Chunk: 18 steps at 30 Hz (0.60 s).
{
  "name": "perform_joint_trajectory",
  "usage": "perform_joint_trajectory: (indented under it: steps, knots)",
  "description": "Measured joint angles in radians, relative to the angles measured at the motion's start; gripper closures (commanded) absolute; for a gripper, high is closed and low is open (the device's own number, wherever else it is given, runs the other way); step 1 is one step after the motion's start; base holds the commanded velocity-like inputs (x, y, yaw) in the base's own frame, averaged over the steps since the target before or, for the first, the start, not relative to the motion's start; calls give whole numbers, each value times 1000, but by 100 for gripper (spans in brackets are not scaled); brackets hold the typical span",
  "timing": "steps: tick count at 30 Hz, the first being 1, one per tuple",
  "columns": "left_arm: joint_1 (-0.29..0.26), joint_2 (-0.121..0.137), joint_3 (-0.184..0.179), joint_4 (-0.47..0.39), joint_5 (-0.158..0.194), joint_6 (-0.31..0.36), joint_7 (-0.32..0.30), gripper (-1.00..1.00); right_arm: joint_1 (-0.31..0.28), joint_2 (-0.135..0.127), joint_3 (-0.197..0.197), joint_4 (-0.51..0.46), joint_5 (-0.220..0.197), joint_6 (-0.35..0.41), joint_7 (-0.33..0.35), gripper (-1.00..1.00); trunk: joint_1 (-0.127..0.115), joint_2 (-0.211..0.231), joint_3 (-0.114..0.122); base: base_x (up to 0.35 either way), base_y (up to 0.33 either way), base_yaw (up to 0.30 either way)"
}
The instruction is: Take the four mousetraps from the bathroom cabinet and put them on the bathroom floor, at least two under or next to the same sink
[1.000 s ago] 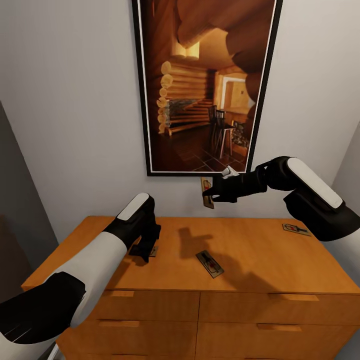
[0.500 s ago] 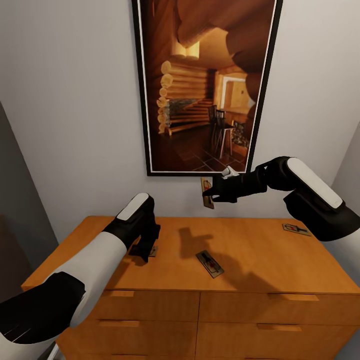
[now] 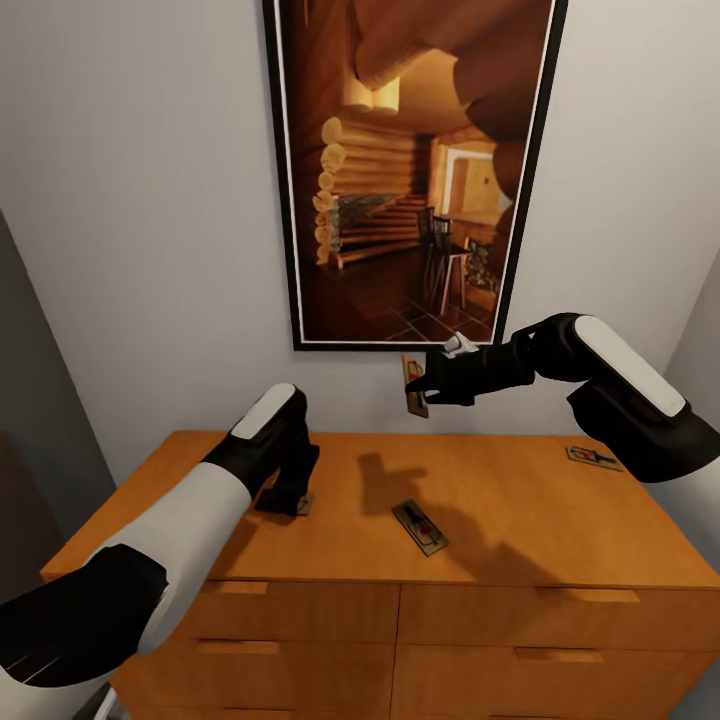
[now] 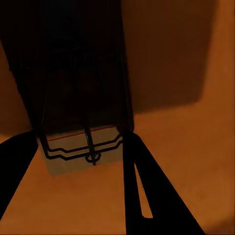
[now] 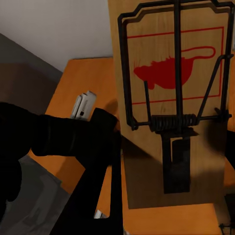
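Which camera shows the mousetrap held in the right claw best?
The right wrist view: the mousetrap fills it, red mouse print and wire spring clear. In the head view it is small and edge-on in the right claw.

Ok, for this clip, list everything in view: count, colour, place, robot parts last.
mousetraps: 4, tan wood with dark wire; one held in the air, one mid cabinet top, one at its far right, one under the left gripper
cabinet: 1, orange-brown, against the wall
framed picture: 1, log-cabin interior, black frame, on the wall
wall: grey
left gripper: black, down over a trap
right gripper: black, raised, holding a trap
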Motion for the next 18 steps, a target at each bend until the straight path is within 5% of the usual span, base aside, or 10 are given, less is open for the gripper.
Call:
perform_joint_trajectory:
  steps: [18]
  knots:
    - [0, 17, 5, -2, 3, 5, -4, 100, 0, 0, 0, 0, 0, 0, 0, 100, 0, 0, 0, 0, 0, 0]
